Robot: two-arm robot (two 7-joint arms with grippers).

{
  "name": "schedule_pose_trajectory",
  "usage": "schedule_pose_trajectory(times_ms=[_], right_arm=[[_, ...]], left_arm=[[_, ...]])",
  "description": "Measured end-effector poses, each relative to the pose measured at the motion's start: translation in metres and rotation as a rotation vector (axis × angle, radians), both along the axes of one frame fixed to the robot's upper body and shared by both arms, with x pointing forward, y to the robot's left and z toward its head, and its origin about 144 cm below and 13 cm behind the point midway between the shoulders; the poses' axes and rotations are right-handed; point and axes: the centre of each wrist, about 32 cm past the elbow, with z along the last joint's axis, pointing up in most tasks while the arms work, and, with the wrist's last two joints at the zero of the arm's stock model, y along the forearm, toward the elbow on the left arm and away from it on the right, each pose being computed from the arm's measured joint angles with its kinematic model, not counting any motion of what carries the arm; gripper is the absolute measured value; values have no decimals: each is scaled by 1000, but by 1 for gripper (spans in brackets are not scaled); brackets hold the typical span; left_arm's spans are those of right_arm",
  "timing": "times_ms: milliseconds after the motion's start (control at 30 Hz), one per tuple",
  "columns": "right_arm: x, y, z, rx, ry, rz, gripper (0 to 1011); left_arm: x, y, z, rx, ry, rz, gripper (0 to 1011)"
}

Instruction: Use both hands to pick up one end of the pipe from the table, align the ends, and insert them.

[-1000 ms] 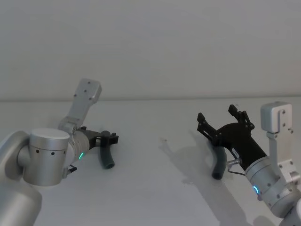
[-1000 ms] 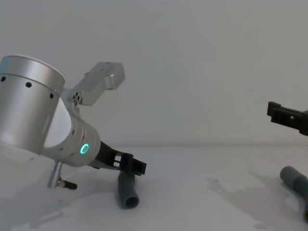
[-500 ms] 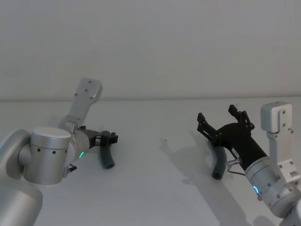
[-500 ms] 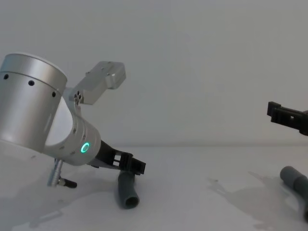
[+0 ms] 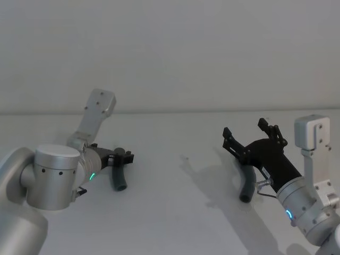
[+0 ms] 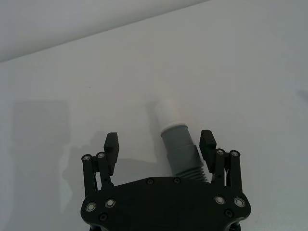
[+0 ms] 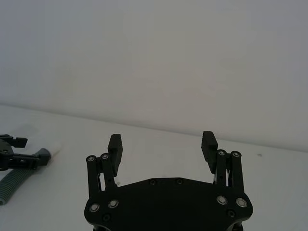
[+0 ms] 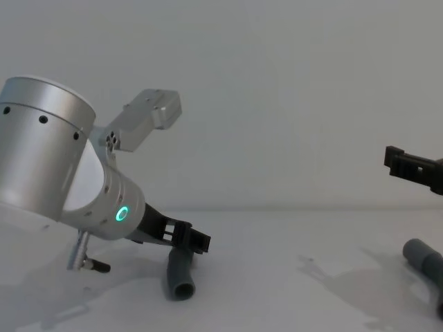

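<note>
Two dark grey pieces of the pipe lie on the white table (image 5: 180,212). The left piece (image 5: 119,178) lies between the fingers of my left gripper (image 5: 123,156), which is open. In the left wrist view this piece (image 6: 180,151) sits close to one finger, its white tip (image 6: 168,113) pointing away past the left gripper (image 6: 160,142). Its hollow mouth (image 8: 178,289) faces the chest view. The right piece (image 5: 247,186) lies under my right gripper (image 5: 247,130), which hovers above it, open and empty, as the right wrist view (image 7: 162,142) also shows.
A plain white wall (image 5: 175,53) rises behind the table. Bare table surface lies between the two arms. My left arm's thick silver body (image 8: 48,159) fills the near left in the chest view.
The left piece's hollow end has swung slightly to the left under the left gripper. The right arm and its piece have not moved.
</note>
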Motion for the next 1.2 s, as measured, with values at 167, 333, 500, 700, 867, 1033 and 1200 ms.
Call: schedule_pose_trajectory(times_ms=[167,333,500,700,867,1033,1200], right_arm=[[0,-1,-2,-11,3,-3,1001],[1,-3,-7,-41,17,-18,1001],[1,-4,-10,-73,50,-42,1000],[2,-9,-10,-120,110,-87,1001],[3,-13,-4,-145,162,-112,1001],[3,-17,8,-158,210,-117,1001],[5,-23,28,-160,263,-90,1001]], left_arm=[[-1,0,0,-2,1,-2,1006],[-2,0,0,-3,3,-3,1006],[-2,0,0,-4,3,-5,1006],[-2,0,0,-5,4,-5,1006],[-2,0,0,-6,4,-6,1006],[-2,0,0,-6,5,-6,1006],[-3,0,0,-6,5,-6,1006]])
